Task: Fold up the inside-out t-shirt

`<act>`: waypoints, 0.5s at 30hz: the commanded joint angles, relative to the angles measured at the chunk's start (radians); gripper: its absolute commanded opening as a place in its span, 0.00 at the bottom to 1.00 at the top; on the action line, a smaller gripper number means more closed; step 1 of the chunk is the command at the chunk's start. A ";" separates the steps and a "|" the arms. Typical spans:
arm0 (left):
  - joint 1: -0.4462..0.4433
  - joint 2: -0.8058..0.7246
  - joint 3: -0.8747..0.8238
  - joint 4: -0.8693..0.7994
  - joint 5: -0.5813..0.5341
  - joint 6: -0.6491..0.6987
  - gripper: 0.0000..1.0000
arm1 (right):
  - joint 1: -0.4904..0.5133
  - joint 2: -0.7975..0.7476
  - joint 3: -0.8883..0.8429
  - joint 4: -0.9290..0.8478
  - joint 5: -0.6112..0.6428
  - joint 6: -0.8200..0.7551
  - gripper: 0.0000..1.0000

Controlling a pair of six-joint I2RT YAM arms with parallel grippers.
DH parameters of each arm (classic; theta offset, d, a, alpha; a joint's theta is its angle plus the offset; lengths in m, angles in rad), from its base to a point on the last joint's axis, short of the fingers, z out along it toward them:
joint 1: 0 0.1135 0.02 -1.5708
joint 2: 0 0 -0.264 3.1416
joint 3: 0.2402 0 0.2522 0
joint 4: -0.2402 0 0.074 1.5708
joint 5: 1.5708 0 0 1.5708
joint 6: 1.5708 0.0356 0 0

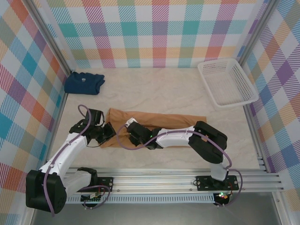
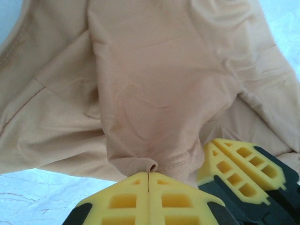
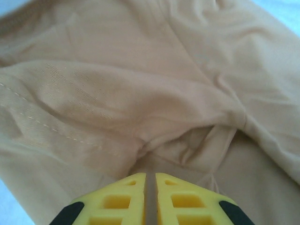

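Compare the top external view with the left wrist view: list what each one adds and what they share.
Top external adds the layout: the navy shirt at the back left, the white basket at the back right, and the tan t-shirt lying as a long strip. Left wrist adds the grip: the left gripper shut on a bunched fold, with the right gripper close beside it. Shared: the tan t-shirt and both grippers.

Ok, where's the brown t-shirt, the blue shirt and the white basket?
brown t-shirt [image 1: 178, 121], top view, its uncovered flat part.
blue shirt [image 1: 84, 83], top view, middle of the bundle.
white basket [image 1: 227, 82], top view, its bare mesh floor.
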 commanded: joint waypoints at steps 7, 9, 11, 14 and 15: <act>0.014 0.030 -0.069 0.025 -0.004 0.011 0.00 | -0.010 -0.094 -0.030 -0.051 -0.180 0.020 0.16; 0.014 0.028 -0.076 0.022 -0.025 0.015 0.00 | -0.019 -0.099 -0.061 0.027 -0.257 0.017 0.23; 0.014 0.029 -0.089 0.034 -0.024 0.012 0.00 | -0.030 -0.074 -0.057 0.063 -0.319 0.019 0.29; 0.014 0.034 -0.086 0.039 -0.018 0.012 0.00 | -0.042 -0.037 -0.049 0.106 -0.344 0.023 0.36; 0.014 0.033 -0.084 0.038 -0.020 0.014 0.00 | -0.043 -0.028 -0.045 0.114 -0.343 0.020 0.37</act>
